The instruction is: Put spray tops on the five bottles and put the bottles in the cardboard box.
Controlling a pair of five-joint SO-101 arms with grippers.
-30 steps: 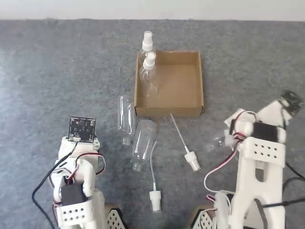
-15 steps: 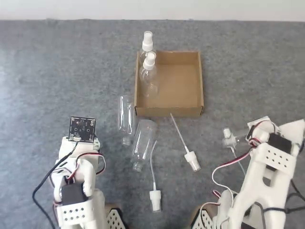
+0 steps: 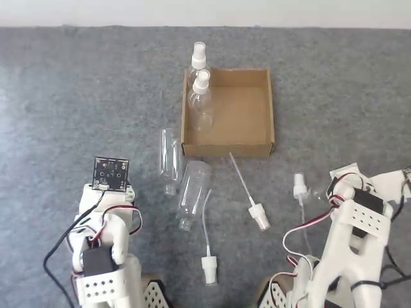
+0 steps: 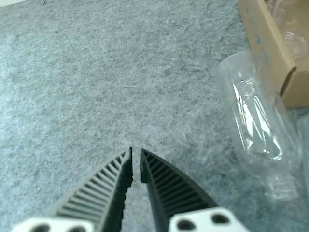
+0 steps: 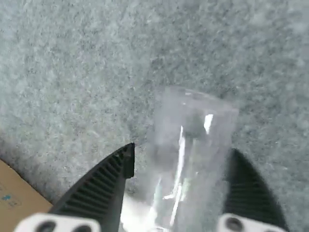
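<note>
The cardboard box (image 3: pixel 228 149) stands at mid-table with one spray-topped bottle (image 3: pixel 200 102) upright in its left side. A second topped bottle (image 3: pixel 198 56) stands in the box's back left corner. Two uncapped clear bottles (image 3: pixel 170 154) (image 3: pixel 192 186) lie in front of the box's left corner. Two loose spray tops with tubes (image 3: pixel 260 215) (image 3: pixel 209 269) lie nearer the arms. My right gripper (image 5: pixel 182 152) is opening around a clear bottle (image 5: pixel 193 140), whose white spray top (image 3: pixel 299 186) sticks out to the left of the arm. My left gripper (image 4: pixel 136 157) is shut and holds nothing, over bare carpet near an uncapped bottle (image 4: pixel 256 121).
Grey carpet covers the table. A corner of the box (image 4: pixel 270 48) lies beyond the uncapped bottle in the left wrist view, and a box corner (image 5: pixel 14 200) shows in the right wrist view. Open carpet lies left of the box and right of it.
The right arm has swung down and toward the front right with the topped bottle, whose spray top moved slightly left. The left arm has not moved.
</note>
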